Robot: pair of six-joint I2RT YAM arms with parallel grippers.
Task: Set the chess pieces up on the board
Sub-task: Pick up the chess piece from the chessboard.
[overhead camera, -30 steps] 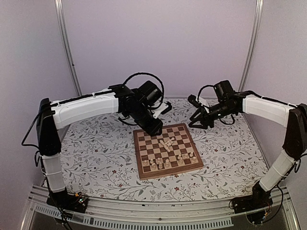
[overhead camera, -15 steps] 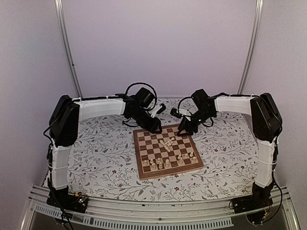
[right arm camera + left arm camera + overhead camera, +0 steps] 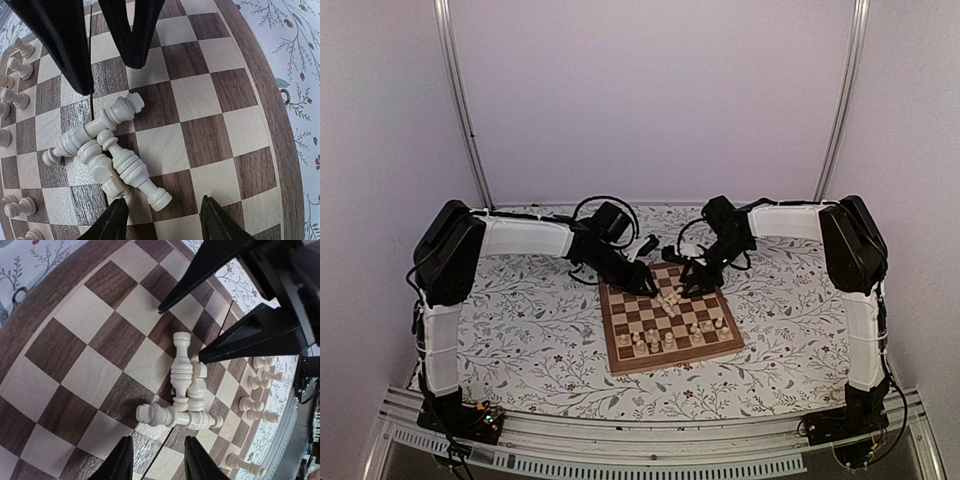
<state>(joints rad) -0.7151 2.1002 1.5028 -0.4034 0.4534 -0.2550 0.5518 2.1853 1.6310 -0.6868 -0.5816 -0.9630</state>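
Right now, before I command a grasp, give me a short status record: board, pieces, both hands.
board: wooden, checked, on the floral tablecloth
fallen pieces: a few lying crossed in a pile near the board's middle
standing pieces: in the rows nearest the arm bases
left hand: open, empty, tips close to the pile
right hand: open, empty, tips close to the pile from the opposite side
contact: no piece gripped; touch cannot be told

Matt wood-grained board [image 3: 205, 95], smooth cream chess pieces [image 3: 127, 167], floral cloth tablecloth [image 3: 295, 45].
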